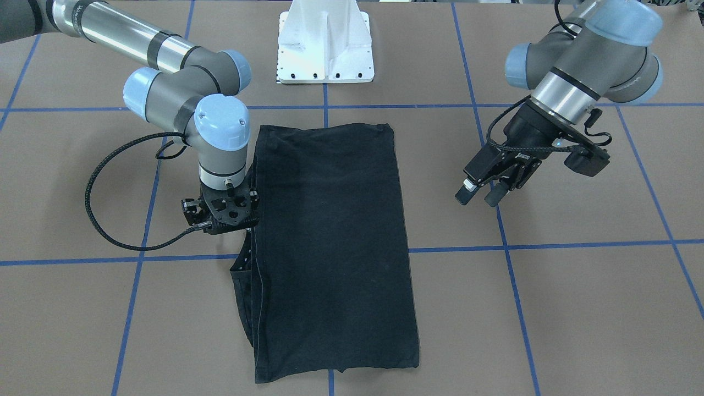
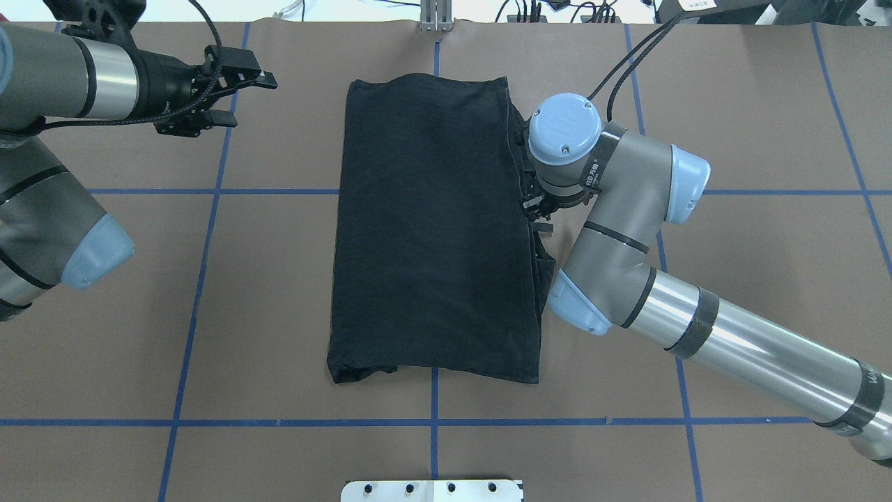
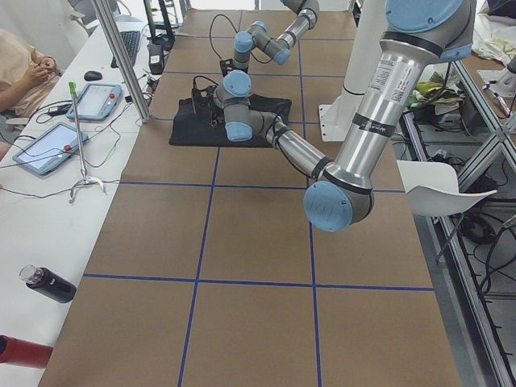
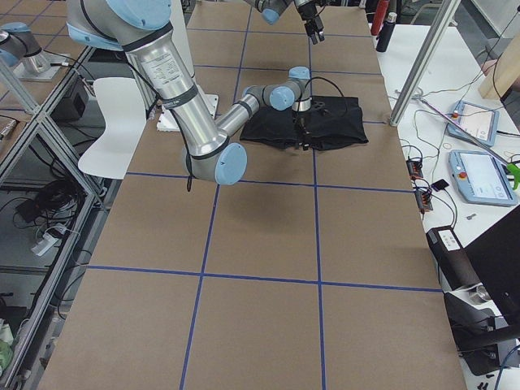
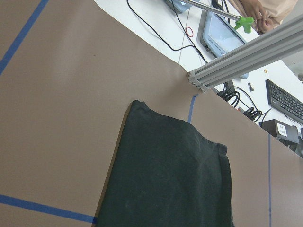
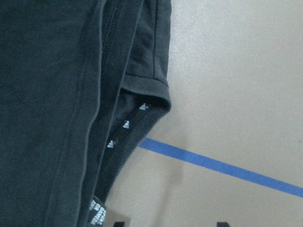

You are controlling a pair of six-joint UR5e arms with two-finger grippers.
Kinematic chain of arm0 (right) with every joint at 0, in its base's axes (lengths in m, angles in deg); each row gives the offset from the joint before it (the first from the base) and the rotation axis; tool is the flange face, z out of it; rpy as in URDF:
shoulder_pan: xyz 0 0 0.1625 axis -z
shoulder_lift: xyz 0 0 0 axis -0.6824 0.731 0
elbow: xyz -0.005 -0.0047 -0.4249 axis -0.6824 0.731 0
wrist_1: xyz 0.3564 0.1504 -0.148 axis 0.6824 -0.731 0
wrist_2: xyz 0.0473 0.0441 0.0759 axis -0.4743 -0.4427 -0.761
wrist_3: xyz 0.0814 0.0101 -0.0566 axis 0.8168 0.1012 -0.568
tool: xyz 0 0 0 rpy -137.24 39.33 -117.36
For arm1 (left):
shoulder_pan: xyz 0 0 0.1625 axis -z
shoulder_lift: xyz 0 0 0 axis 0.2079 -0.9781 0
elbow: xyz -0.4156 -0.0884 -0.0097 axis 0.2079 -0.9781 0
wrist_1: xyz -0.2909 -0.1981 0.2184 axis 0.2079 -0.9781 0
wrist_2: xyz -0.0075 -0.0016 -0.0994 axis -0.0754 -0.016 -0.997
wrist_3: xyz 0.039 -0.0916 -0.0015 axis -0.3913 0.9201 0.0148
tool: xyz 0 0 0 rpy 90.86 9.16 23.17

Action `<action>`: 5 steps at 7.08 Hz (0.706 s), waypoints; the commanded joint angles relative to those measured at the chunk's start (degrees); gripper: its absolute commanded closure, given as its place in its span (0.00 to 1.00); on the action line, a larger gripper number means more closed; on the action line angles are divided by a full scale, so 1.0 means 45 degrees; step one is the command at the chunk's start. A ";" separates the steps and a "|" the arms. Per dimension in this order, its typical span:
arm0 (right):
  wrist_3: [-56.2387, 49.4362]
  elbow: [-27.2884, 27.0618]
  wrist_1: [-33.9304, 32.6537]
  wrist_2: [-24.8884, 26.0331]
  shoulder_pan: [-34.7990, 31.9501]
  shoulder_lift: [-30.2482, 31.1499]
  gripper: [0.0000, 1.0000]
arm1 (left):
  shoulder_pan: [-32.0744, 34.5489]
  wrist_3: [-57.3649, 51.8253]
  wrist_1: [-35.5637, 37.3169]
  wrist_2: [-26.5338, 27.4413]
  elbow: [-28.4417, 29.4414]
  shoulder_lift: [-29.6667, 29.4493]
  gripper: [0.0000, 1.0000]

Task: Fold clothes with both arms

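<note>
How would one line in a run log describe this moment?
T-shirt: folded lengthwise | right pincer: open, at its edge | left pincer: open, clear

Right pincer (image 1: 224, 212) sits under its own wrist at centre left, fingertips hidden beside the T-shirt (image 1: 330, 236); its wrist camera crops them at the bottom edge.

A robotics lab — two robot arms (image 3: 379, 105) and a white pedestal (image 1: 325, 44) at a brown surface (image 3: 242, 242) gridded with blue tape (image 2: 432, 422), aluminium framing (image 3: 121, 60) — touchscreen pendants (image 4: 481, 175) and a keyboard (image 5: 284, 99) on a white side desk (image 3: 24, 242), a person (image 3: 20, 68) seated there.
</note>
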 commanded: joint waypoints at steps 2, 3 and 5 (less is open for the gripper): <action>0.1629 0.0180 -0.0120 -0.0144 -0.0045 -0.0706 0.28 | 0.0000 -0.0019 0.0000 -0.0015 -0.0019 0.0020 0.01; 0.3422 0.0044 0.0016 -0.0415 -0.0025 -0.0687 0.28 | 0.0019 0.0000 0.0000 0.0024 -0.0174 0.0020 0.01; 0.6219 -0.0908 0.0193 -0.0864 -0.0083 -0.0202 0.27 | 0.0019 0.0000 0.0000 0.0005 -0.0818 0.0234 0.01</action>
